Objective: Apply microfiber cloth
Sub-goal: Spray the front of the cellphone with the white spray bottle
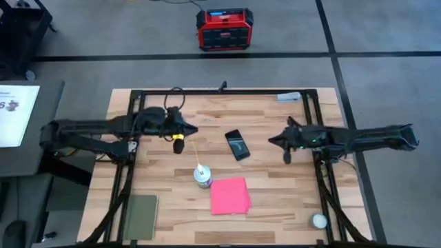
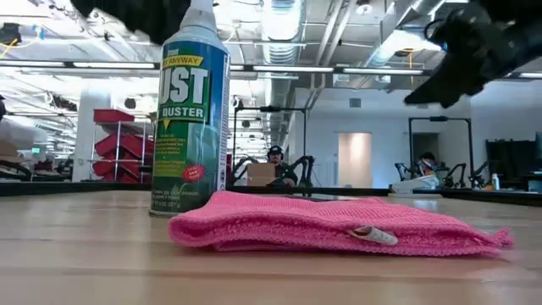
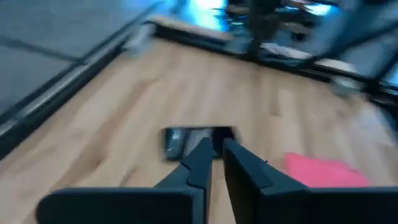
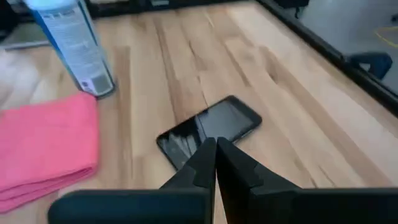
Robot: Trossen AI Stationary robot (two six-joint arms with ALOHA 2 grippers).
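Note:
The pink microfiber cloth (image 1: 229,195) lies folded flat on the wooden table, near the front middle; it also shows in the low view (image 2: 339,224) and the right wrist view (image 4: 43,146). A black phone (image 1: 237,145) lies face up beyond it. My left gripper (image 1: 178,143) hovers left of the phone, its fingers (image 3: 199,163) a narrow gap apart with nothing between them. My right gripper (image 1: 286,156) hovers right of the phone, shut and empty (image 4: 216,144).
A duster spray can (image 1: 202,176) stands upright just left of the cloth's far corner. A dull green pad (image 1: 141,215) lies at the front left, a white ball (image 1: 319,220) at the front right. Black frame rails (image 1: 313,110) border the table.

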